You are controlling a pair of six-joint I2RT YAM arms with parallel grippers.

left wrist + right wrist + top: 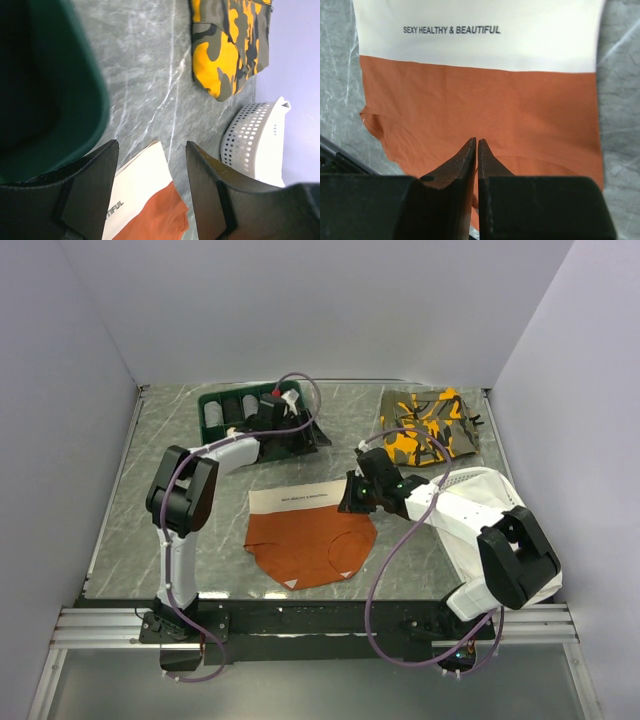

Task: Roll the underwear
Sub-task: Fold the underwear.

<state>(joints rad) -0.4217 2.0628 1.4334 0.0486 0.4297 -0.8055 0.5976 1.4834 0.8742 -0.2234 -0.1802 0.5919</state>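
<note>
Left: the left gripper (pixel 152 192), jaws wide apart and holding nothing, hangs at the dark green tray (pixel 213 412). Centre: the underwear (pixel 310 540) lies flat on the marbled table (pixel 150 500), its cream waistband (pixel 470 50) printed "SEXY HEALTHY & BEAUTIFUL". Right: the right gripper (pixel 477 150), fingers closed tip to tip with nothing seen between them, sits over the orange fabric, with a camouflage garment (pixel 430 425) and a white perforated basket (pixel 480 485) beyond.

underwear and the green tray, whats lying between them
Between the underwear and the tray there is only a bare strip of table, shown in the top view.
</note>
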